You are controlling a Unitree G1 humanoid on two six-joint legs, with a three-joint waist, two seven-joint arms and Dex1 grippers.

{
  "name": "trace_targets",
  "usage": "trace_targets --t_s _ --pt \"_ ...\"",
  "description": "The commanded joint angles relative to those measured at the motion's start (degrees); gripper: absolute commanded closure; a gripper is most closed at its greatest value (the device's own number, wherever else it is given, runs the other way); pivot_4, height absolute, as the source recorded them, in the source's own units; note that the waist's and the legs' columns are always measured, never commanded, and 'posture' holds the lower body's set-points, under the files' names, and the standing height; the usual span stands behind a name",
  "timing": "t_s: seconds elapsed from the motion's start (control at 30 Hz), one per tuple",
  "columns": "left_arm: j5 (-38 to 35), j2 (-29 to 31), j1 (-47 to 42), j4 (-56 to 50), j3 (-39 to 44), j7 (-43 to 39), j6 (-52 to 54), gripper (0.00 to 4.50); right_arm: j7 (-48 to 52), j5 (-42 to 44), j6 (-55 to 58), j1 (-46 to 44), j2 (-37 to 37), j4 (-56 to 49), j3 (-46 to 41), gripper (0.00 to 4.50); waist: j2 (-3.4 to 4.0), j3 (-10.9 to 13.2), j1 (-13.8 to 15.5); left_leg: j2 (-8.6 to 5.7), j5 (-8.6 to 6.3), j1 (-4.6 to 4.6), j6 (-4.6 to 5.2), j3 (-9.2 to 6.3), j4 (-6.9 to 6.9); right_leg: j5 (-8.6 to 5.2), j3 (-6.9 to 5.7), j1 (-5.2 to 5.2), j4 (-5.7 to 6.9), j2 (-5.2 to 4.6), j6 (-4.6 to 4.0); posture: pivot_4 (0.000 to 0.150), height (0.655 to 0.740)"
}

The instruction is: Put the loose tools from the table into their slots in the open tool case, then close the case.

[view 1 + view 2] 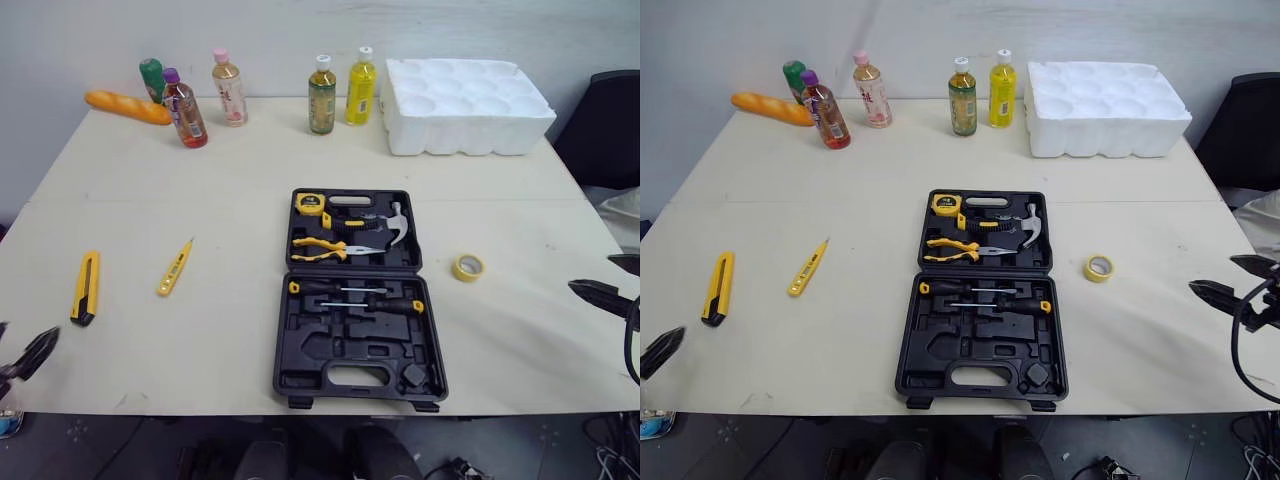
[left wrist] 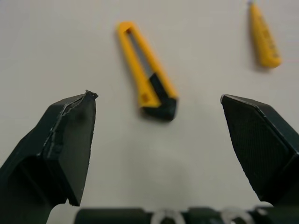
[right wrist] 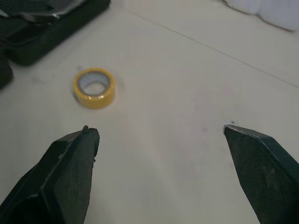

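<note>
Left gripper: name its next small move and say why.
Probably ease the left gripper forward and down over the yellow utility knife. Its fingers are open, and the knife lies loose on the table straight ahead of them, outside the open tool case.

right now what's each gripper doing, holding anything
left gripper: open, empty, pointed at the utility knife.
right gripper: open, empty, with the yellow tape roll lying ahead of it.
</note>
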Motion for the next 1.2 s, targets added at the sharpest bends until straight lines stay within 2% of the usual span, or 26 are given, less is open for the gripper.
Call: trace_targets --t_s 0.03,0.2,0.4,0.47,0.6,0.67,0.8,1.1,1.2 --pt "1.08 0.94 -1.24 -7.42 -4.16 3.79 4.16 0.0 -0.47 5.7 4.78 -1.48 0.06 -11.24 1.67 0.08 0.12 0.07 -0.33 0.0 0.0 -0.01 0.0 0.0 0.0 0.0 0.0 0.0 0.01 0.0 0.0 0.15 0.74" --pt "8.93 3.35 -5.26 -13.31 -15.51 10.76 10.61 0.0 -0.49 14.23 12.65 -8.65 -1.09 -25.31 10.17 0.08 0.21 0.14 -1.01 0.03 0.05 0.0 -0.08 0.0 0.0 0.0 0.03 -0.05 0.1 0.1 0.0 0.15 0.74" --pt "9.36 2.68 -14.97 -13.91 -21.45 16.21 21.02 0.0 0.26 17.67 15.26 -18.27 -0.48 -31.0 20.26 0.08 0.09 0.19 -0.62 0.02 0.07 -0.12 -0.12 -0.06 0.03 0.0 -0.04 -0.09 0.03 0.08 0.0 0.15 0.74" --pt "9.24 2.23 -19.07 -12.35 -24.16 17.17 24.6 0.0 0.09 19.02 15.46 -23.37 2.34 -32.63 25.05 0.08 0.05 0.2 -0.61 0.01 0.06 -0.17 -0.11 -0.06 0.11 0.0 -0.05 -0.1 0.02 0.06 0.01 0.15 0.74" --pt "10.01 1.09 -24.45 -9.42 -27.48 18.23 27.3 0.0 -1.19 18.68 15.77 -29.63 7.17 -33.22 31.67 0.08 0.0 0.23 -0.64 0.01 0.07 -0.16 -0.13 -0.08 0.19 0.01 -0.06 -0.1 0.07 0.08 0.01 0.15 0.74" --pt "11.41 1.09 -26.28 -8.14 -29.23 18.99 27.97 0.0 -1.29 18.23 15.71 -31.44 8.69 -33.21 33.91 0.08 -0.07 0.27 -0.78 0.01 0.25 -0.18 -0.44 -0.07 0.19 0.01 -0.06 -0.14 0.08 0.09 0.01 0.15 0.74" --pt "14.37 1.73 -28.0 -6.87 -32.1 20.84 30.16 0.0 -1.71 17.37 15.48 -33.61 10.44 -32.03 35.91 0.08 -0.09 0.27 -0.67 0.01 0.28 -0.26 -0.49 -0.07 0.19 0.01 -0.06 -0.23 0.12 0.08 0.01 0.15 0.74" --pt "14.97 -0.67 -30.64 -5.84 -32.89 21.53 33.35 0.0 -1.31 14.77 13.63 -34.74 11.79 -29.59 37.23 0.08 -0.1 0.26 -0.51 0.01 0.29 -0.21 -0.5 -0.07 0.21 0.01 -0.07 -0.21 0.17 0.07 0.01 0.15 0.74" --pt "14.77 -0.89 -30.94 -5.94 -32.43 21.42 34.88 0.86 -1.28 14.6 13.64 -34.99 12.07 -29.32 37.17 0.0 -0.1 0.26 -0.53 0.01 0.3 -0.21 -0.52 -0.07 0.22 0.01 -0.07 -0.21 0.17 0.07 0.01 0.15 0.74"
